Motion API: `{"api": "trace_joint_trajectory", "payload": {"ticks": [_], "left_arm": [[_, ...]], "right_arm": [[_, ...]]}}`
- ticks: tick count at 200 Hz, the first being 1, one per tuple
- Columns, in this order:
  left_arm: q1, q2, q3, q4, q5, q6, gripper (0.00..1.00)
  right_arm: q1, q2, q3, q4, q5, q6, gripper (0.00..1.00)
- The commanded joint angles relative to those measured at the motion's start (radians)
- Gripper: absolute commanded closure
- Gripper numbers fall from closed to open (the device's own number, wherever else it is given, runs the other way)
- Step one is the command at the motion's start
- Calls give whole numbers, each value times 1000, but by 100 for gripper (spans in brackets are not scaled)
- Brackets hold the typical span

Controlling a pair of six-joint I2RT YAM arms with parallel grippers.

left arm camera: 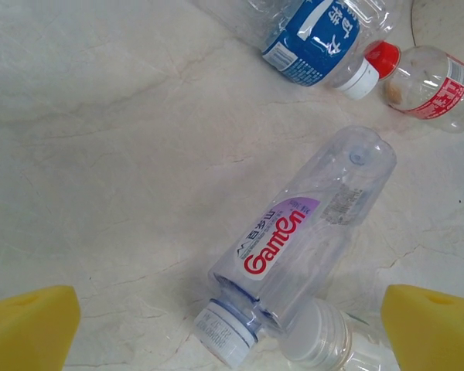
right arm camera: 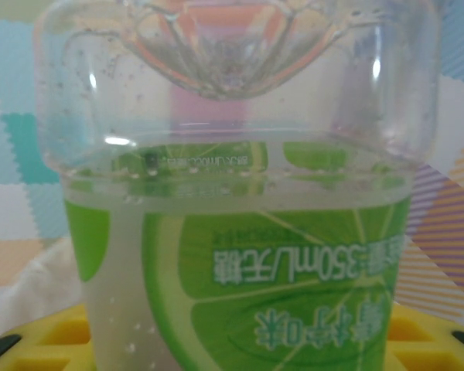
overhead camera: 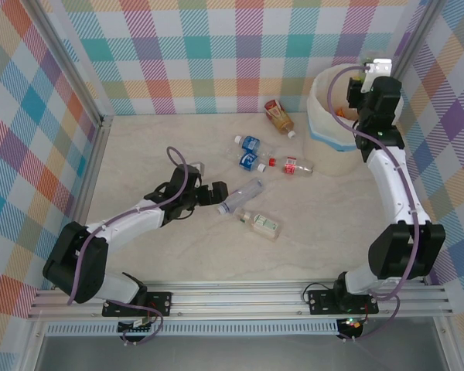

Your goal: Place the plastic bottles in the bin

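Left gripper (overhead camera: 215, 193) low over the pale marbled tabletop (overhead camera: 139, 154), jaws spread wide, holding nothing; its yellow foam pads (left arm camera: 27, 328) stand either side of a clear plastic bottle with a white-and-purple, red-lettered label (left arm camera: 301, 239); that bottle lies on its side, white cap toward the camera, touched by neither pad; a second clear bottle with a white cap (left arm camera: 321, 344) lies just beside its neck; blue-labelled clear bottle (left arm camera: 313, 31) and red-labelled, red-capped bottle (left arm camera: 429, 77) lie further off. Right gripper (overhead camera: 358, 89) raised over the large round cream-white bin (overhead camera: 319, 116) at the table's far right corner, opening around a clear plastic bottle with a lime-green label (right arm camera: 240, 255); that bottle sits right against the gripper's yellow pads (right arm camera: 46, 336); brown-labelled bottle (overhead camera: 278, 114) lies on the table just left of the bin.
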Motion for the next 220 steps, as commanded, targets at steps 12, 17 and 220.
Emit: {"api": "trace_joint_trajectory", "payload": {"ticks": [12,17,220], "left_arm": [[13,15,40,-55,9,69,0],[13,15,41,-53,11,67,0],[-43,192,210,-194,-2,303,0]], "right_arm": [[-34,61,0,78,171,-35,47],[-39,71,5,79,174,-34,46],[-58,23,64,-259,57,106,0]]}}
